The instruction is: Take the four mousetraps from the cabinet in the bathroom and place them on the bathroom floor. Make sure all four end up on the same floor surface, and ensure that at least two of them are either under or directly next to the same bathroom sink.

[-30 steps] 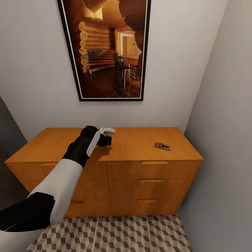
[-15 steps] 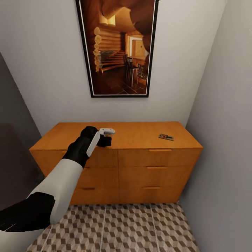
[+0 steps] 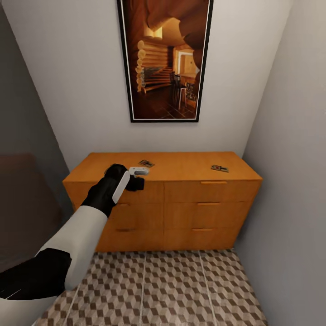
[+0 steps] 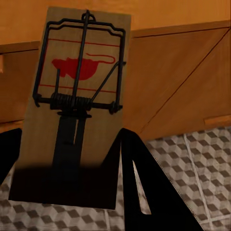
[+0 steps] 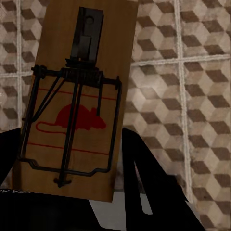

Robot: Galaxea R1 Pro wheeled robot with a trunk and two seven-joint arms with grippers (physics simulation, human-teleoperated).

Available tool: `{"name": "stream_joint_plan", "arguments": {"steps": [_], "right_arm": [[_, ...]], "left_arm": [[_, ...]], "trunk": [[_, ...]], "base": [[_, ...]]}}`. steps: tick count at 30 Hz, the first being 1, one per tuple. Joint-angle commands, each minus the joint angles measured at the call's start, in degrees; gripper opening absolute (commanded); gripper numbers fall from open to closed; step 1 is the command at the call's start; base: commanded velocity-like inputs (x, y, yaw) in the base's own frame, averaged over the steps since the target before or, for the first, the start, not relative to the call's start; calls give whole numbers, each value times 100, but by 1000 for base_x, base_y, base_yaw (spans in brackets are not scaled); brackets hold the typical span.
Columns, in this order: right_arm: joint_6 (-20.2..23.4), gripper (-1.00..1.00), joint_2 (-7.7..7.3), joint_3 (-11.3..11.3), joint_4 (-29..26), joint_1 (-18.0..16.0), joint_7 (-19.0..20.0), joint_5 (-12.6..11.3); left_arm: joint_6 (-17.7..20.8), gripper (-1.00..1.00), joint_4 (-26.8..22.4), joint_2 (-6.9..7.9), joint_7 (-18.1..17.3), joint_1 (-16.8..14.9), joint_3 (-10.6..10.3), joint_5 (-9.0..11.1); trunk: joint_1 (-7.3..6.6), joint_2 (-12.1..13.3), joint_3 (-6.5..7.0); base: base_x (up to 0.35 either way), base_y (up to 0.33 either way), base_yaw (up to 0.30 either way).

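A long, low orange-brown wooden cabinet (image 3: 190, 199) with bar-handled drawers stands against a pale wall in a narrow corner, beneath a tall black-framed picture of a log-cabin interior (image 3: 165, 59). Two small flat brown wooden mousetraps lie well apart on the cabinet's flat top: one toward the middle (image 3: 146, 163) and one near the right end (image 3: 219, 168). In front of the cabinet stretches the bathroom floor (image 3: 181, 290), large tiles printed with a brown, beige and white cube pattern and pale grout lines. The robot's left arm, white with a black forearm, reaches forward in front of the cabinet's upper left drawer, ending in the left gripper (image 3: 136, 177). From the left wrist camera, the left gripper's dark fingers (image 4: 144, 187) are closed around the lower end of a third wooden mousetrap with a red mouse print and dark wire spring (image 4: 79, 96), with drawer fronts and tiles behind it. From the right wrist camera, the right gripper (image 5: 67, 202) likewise clamps a fourth matching mousetrap (image 5: 77, 110), held above the cube-pattern tiles.
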Motion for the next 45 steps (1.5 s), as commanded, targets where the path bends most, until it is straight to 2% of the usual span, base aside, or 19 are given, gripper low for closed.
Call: {"name": "stream_joint_plan", "arguments": {"steps": [1, 17, 27, 35, 37, 40, 43, 45], "right_arm": [[-13, -100, 0, -48, 5, -3, 59, -28], [-14, -100, -1, -48, 5, -3, 59, -28], [-17, -100, 0, -48, 5, -3, 50, -28], [-22, -100, -9, -55, 3, -3, 41, -26], [-22, -100, -9, -56, -1, -3, 41, -27], [-22, -100, -12, -56, -3, -3, 41, -28], [-22, -100, -17, -56, -4, -3, 41, -28], [-22, -100, -17, -55, -4, -3, 41, -28]], "left_arm": [[20, -100, 3, 6, 50, -3, -14, 41], [12, -100, 155, 2, 50, -3, -14, 41], [-2, -100, 267, -4, 50, -1, -16, 41], [-77, -100, 947, -22, 22, 17, -23, 33], [-232, -100, 1176, -23, 18, 20, -23, 33], [-785, -100, 1660, -27, 7, 60, -23, 33], [-1597, -100, 2365, -31, 0, 120, -23, 33], [-1976, -100, 2758, -32, -4, 138, -23, 32]], "trunk": [[-3, -3, -5], [-3, -3, -5], [-3, -3, -5], [-3, -3, -5], [-3, -3, -5], [-3, -3, -5], [-3, -3, -5], [-3, -3, -5]], "base": [[-278, 177, 0], [-278, 150, 0], [-52, 18, 0], [-1, 0, 0], [0, 0, 0], [0, 0, 0], [0, 0, 0], [0, 0, 0]]}}
